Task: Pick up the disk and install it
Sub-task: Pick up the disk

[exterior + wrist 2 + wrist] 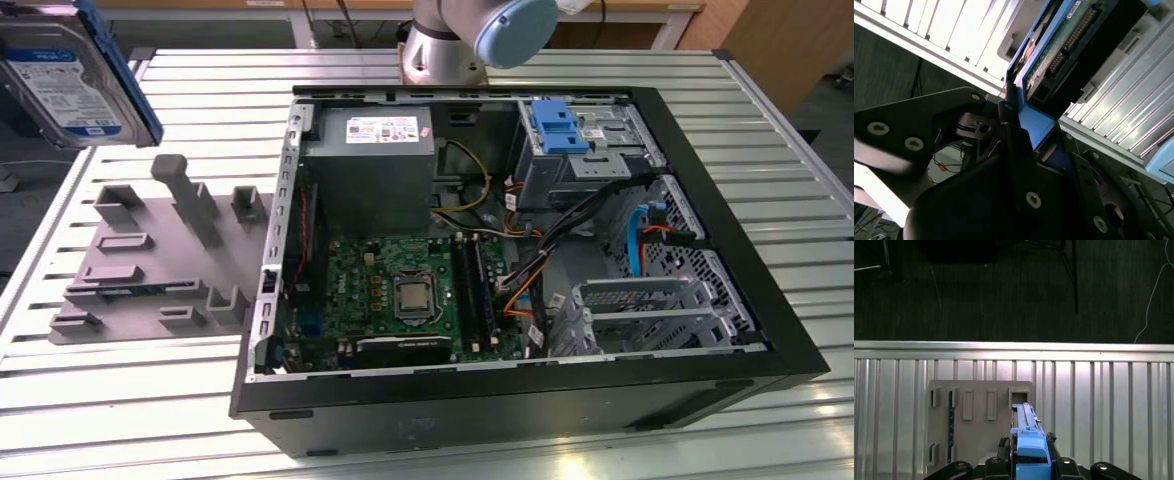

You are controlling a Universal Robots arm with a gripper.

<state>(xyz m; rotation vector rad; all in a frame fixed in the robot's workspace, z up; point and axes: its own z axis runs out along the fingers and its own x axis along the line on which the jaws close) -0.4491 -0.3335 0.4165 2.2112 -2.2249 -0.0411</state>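
The disk (60, 70), silver with a white-and-blue label and a blue bracket, hangs in the air at the exterior view's upper left, above and behind the grey fixture block (147, 250). In the second wrist view my gripper (1019, 130) is shut on the disk's blue bracket (1035, 126), and the drive's green circuit board (1054, 47) faces the camera. The first wrist view looks down the disk's blue edge (1029, 445), which sits between my black fingers (1004, 446) over the fixture block (979, 410).
An open black computer case (747, 330) lies on the slatted metal table (134, 400), with a motherboard (400, 290), a power supply (367, 160) and a drive cage holding a blue bracket (558, 125). The arm's base (454, 45) stands behind the case.
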